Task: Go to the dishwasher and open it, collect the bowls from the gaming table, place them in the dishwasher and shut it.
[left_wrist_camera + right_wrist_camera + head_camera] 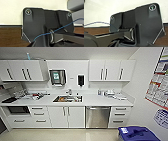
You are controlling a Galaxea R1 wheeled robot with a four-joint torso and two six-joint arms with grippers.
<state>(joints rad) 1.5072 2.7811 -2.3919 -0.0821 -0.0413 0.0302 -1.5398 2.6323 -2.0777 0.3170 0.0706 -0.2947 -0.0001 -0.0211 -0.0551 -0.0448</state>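
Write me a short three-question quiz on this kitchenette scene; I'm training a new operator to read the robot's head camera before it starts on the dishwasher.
1. True or false: the dishwasher door stands open.
2. Which sits directly left of the dishwasher? A) white cabinet doors B) a fridge C) the blue bin
3. Fill in: the sink is set into the white ____.

Key
1. False: the steel door is shut, flush with the cabinet fronts.
2. A. The blue bin is on the floor to the right, nearer the camera.
3. Countertop.
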